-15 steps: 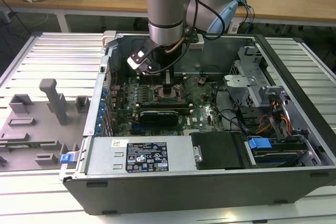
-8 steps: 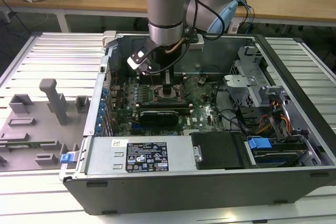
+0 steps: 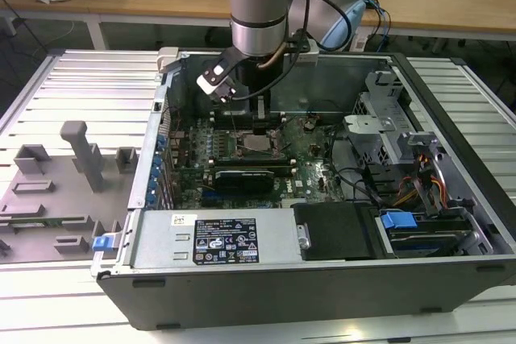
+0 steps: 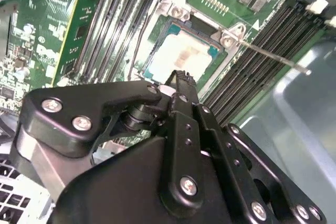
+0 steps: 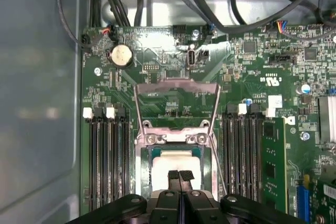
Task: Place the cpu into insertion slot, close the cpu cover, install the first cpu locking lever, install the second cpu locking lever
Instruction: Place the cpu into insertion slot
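Note:
The cpu point(image 5: 167, 162), a pale metal square, lies flat in the socket on the green motherboard point(image 5: 252, 82); it is also seen in the second wrist view as the cpu point(image 4: 184, 56) and in the exterior view as the cpu point(image 3: 256, 144). The cpu cover point(image 5: 176, 84), a thin metal frame, stands raised off the socket on its hinge. A thin locking lever point(image 4: 273, 57) juts out sideways from the socket, unlatched. My gripper point(image 5: 180, 174) is shut with nothing between its fingers, tips close over the cpu's edge. In the second wrist view the gripper point(image 4: 181, 77) hangs over the chip's near side.
Black memory slots point(image 5: 107, 161) flank the socket on both sides. A long black card point(image 3: 246, 176) lies just in front of the socket. The case's metal walls point(image 3: 339, 86), cable bundles point(image 3: 419, 183) and a drive cage point(image 3: 379, 130) crowd the exterior view's right.

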{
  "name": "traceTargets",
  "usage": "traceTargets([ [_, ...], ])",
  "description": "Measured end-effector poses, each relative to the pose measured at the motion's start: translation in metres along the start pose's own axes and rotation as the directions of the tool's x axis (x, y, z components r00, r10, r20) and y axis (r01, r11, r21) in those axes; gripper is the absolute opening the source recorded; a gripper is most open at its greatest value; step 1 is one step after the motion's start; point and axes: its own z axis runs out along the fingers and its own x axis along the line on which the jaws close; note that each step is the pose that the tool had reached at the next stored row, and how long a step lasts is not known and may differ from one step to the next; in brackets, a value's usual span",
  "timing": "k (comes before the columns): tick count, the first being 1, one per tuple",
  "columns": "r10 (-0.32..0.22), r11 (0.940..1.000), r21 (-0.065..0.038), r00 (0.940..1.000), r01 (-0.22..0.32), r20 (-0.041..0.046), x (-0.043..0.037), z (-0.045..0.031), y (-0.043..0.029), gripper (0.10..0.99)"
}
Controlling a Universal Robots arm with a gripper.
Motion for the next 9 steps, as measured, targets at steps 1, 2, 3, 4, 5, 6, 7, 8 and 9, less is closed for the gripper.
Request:
traceTargets([
  [1,0.000,1.0000,0.000,1.0000,0.000,0.0000,0.0000,0.0000,0.0000,0.106],
  [2,0.000,1.0000,0.000,1.0000,0.000,-0.0001,0.0000,0.0000,0.0000,0.106],
  [3,0.000,1.0000,0.001,1.0000,0.000,-0.0002,0.0001,0.0001,0.0002,0.106],
  [4,0.000,0.9999,0.017,1.0000,0.000,0.0001,0.0001,0.0003,0.0004,0.106],
  [5,0.001,0.9994,0.035,1.0000,-0.001,0.0006,0.0001,0.0003,0.0007,0.106],
  [6,0.001,0.9990,0.045,1.0000,-0.001,0.0008,0.0001,0.0003,0.0009,0.106],
  [7,0.001,0.9988,0.049,1.0000,-0.001,0.0013,0.0000,0.0002,0.0009,0.106],
  [8,0.001,0.9987,0.050,1.0000,-0.001,0.0009,0.0001,0.0004,0.0020,0.106],
  [9,0.003,0.9987,0.050,1.0000,-0.003,0.0011,0.0001,0.0007,0.0051,0.106],
])
